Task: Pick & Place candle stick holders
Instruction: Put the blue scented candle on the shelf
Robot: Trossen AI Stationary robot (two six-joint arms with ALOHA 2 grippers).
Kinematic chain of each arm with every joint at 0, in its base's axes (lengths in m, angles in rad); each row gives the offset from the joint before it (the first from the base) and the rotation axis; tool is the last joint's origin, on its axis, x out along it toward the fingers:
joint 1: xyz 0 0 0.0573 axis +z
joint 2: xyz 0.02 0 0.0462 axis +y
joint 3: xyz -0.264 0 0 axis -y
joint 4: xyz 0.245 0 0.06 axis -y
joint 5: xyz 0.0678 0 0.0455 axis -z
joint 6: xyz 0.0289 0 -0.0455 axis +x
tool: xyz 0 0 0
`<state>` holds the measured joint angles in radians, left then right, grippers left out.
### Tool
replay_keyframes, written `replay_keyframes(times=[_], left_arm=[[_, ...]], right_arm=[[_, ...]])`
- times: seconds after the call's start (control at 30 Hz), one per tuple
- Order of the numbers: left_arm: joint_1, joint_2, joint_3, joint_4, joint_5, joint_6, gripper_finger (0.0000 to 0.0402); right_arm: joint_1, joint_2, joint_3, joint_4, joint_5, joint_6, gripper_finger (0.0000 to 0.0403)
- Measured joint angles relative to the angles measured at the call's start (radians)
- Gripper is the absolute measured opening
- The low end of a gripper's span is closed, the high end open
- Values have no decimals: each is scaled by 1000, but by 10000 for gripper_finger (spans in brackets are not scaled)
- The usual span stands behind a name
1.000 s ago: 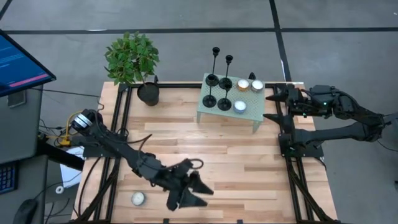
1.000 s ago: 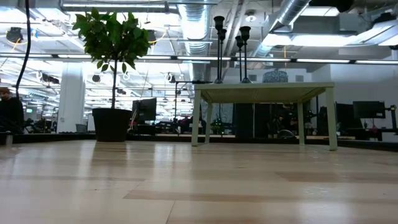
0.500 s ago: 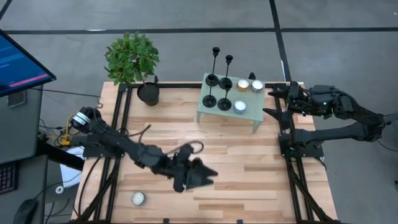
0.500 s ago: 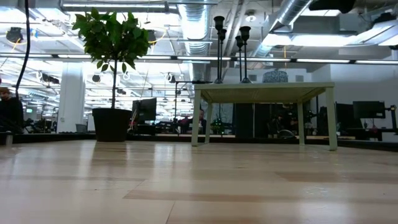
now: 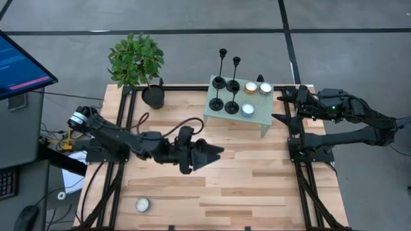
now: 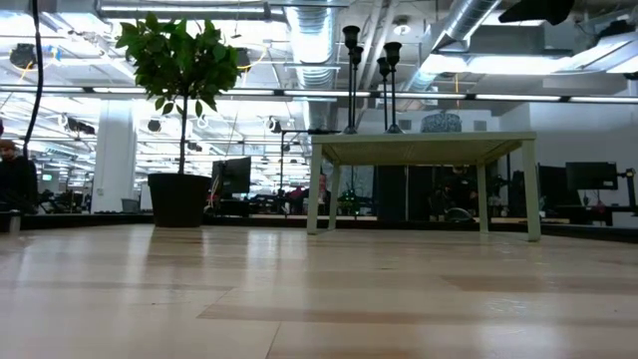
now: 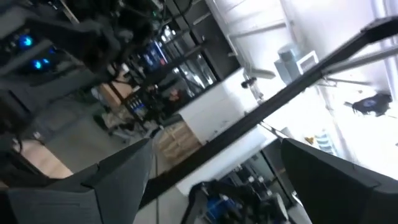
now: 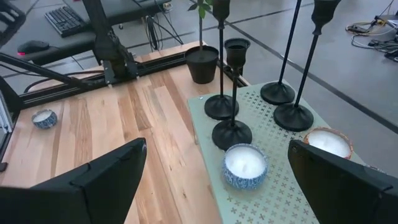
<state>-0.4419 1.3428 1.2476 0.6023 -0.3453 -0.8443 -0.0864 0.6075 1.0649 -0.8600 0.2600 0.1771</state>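
My left gripper (image 5: pixel 217 153) hangs with jaws spread and empty over the middle of the wooden table (image 5: pixel 244 173); its own camera catches only blurred room. My right gripper (image 5: pixel 278 108), also spread and empty, waits beside the small green stand (image 5: pixel 257 114). On that stand are four black candlesticks (image 5: pixel 226 86), all but the nearest with their tops cut off in my right wrist view, beside three tealights (image 5: pixel 248 110). A potted plant (image 5: pixel 138 64) occupies the far corner.

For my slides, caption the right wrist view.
Open right gripper faces four black candle stick holders and tealights on a green stand.
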Motion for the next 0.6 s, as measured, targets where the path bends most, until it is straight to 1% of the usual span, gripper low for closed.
replay_keyframes(times=[0.13,0.23,0.27,0.33,0.37,0.43,0.57,0.6], left_arm=[[-8,23,0,-2,41,-50,355],[-1,46,0,-7,88,-171,355],[8,48,0,-12,122,-196,355],[39,47,0,-38,264,-220,355],[55,41,0,-81,344,-233,355],[70,18,0,-254,461,-251,355],[78,-62,0,-739,595,-240,355],[79,-81,0,-864,610,-231,355]], right_arm=[[0,0,0,0,0,0,381],[0,0,0,0,0,0,381],[0,0,0,0,0,0,381],[0,0,0,0,0,0,381],[0,0,0,0,0,0,381],[0,0,0,1,0,0,381],[0,0,0,18,0,0,381],[0,0,0,22,-1,5,381]])
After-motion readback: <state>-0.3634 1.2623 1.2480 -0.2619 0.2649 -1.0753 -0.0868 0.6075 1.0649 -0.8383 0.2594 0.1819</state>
